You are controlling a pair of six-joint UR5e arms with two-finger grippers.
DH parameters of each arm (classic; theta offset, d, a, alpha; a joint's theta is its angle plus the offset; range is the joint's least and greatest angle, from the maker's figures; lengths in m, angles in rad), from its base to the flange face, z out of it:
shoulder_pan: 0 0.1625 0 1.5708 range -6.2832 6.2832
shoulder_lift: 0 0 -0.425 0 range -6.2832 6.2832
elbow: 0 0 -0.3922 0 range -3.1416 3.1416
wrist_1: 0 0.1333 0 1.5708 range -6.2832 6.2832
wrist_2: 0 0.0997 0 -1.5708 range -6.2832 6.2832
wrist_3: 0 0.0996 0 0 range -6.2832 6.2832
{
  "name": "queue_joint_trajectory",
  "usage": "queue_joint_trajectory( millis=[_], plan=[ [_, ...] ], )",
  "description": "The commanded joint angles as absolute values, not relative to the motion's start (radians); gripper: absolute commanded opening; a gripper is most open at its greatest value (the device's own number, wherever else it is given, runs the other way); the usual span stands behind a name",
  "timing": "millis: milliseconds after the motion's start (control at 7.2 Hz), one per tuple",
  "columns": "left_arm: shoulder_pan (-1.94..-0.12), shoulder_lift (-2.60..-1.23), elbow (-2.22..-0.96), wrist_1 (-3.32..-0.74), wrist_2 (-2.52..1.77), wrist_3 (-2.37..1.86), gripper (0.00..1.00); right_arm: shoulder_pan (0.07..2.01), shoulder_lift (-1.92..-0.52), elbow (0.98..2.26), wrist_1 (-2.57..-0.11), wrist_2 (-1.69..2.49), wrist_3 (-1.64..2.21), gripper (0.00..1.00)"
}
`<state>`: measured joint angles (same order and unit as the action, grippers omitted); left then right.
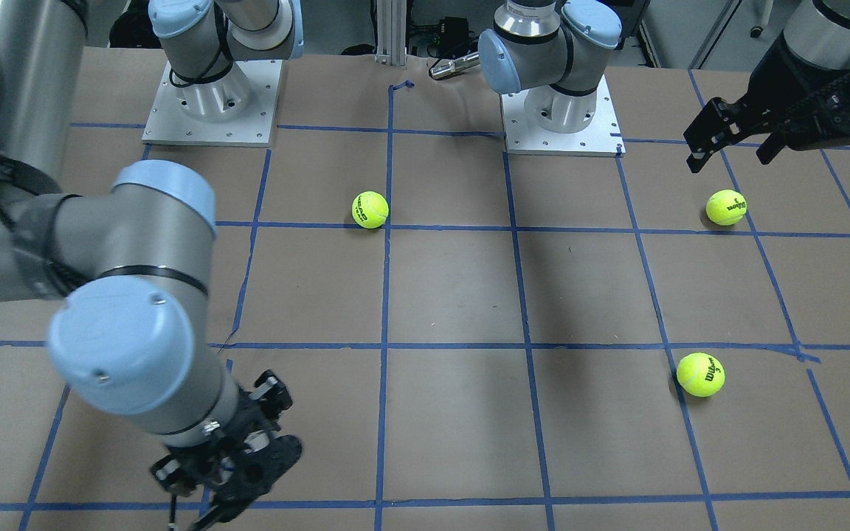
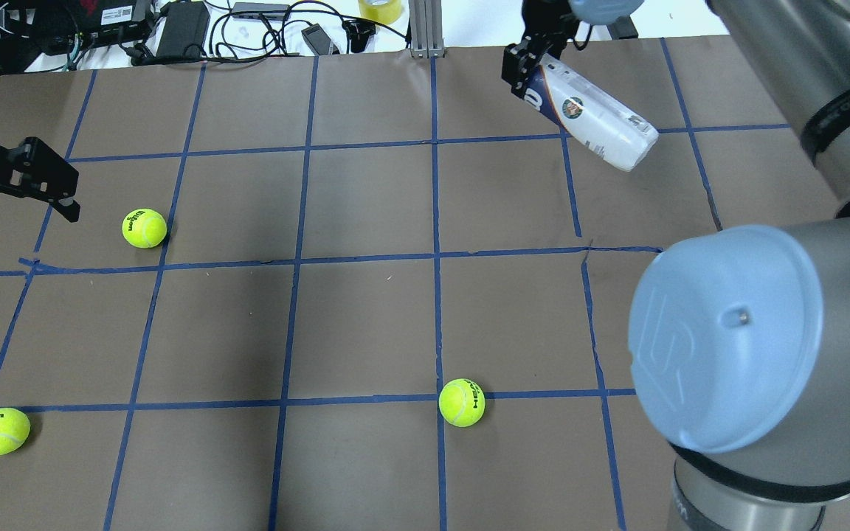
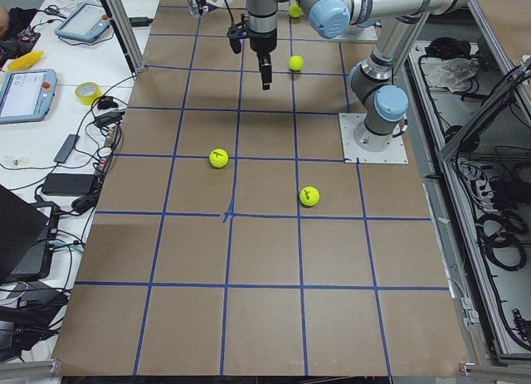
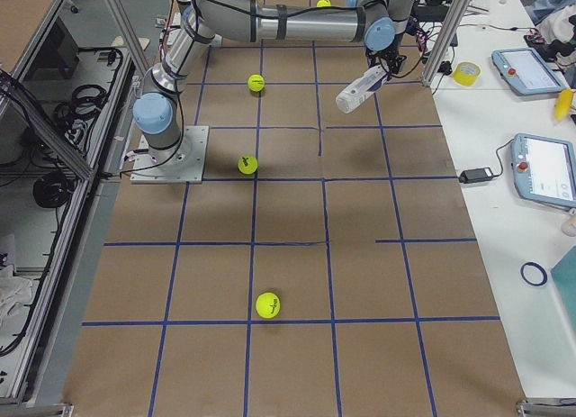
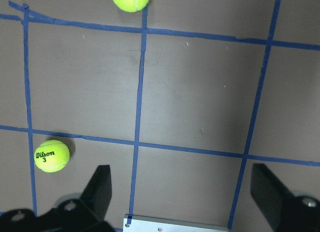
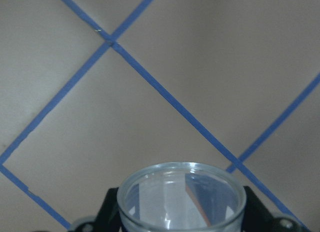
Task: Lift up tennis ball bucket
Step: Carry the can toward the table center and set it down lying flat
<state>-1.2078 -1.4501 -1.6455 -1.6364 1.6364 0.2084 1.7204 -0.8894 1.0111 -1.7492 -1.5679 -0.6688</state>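
Brown paper with blue tape lines covers the big flat table. The thick grey right arm with pale blue caps reaches far across it to the side away from the robot.

There the black right gripper is pinching one end of the clear plastic tennis ball can with the white and navy label. The can is held about level, its free end pointing out sideways. In the right wrist view its round end faces sideways, towards the camera, and nothing seems to be inside. It looks to be off the table, so I think the lifting is mostly done. What is left is to set it down on the table and let go.

The black left gripper hovers over the other end of the table, its two fingers spread wide with nothing between them.

Five small yellow-green tennis balls lie loose on the paper, well apart from the can.
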Motion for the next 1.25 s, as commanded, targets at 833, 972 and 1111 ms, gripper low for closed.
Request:
queue_joint_trajectory(
  millis=[833,972,1111],
  plan=[
    [-1.177,-1.453,-1.661,-1.635,1.635,0.216,1.0,2.066,-0.864,1.275,-2.215,-1.47,-1.037,0.47],
    [-1.177,-1.453,-1.661,-1.635,1.632,0.215,1.0,2.066,-0.862,1.273,-2.215,-1.474,-1.116,0.49],
    [-1.175,-1.453,-1.661,-1.635,1.635,0.216,1.0,2.068,-0.864,1.278,-2.215,-1.48,-1.171,0.5]
  ],
)
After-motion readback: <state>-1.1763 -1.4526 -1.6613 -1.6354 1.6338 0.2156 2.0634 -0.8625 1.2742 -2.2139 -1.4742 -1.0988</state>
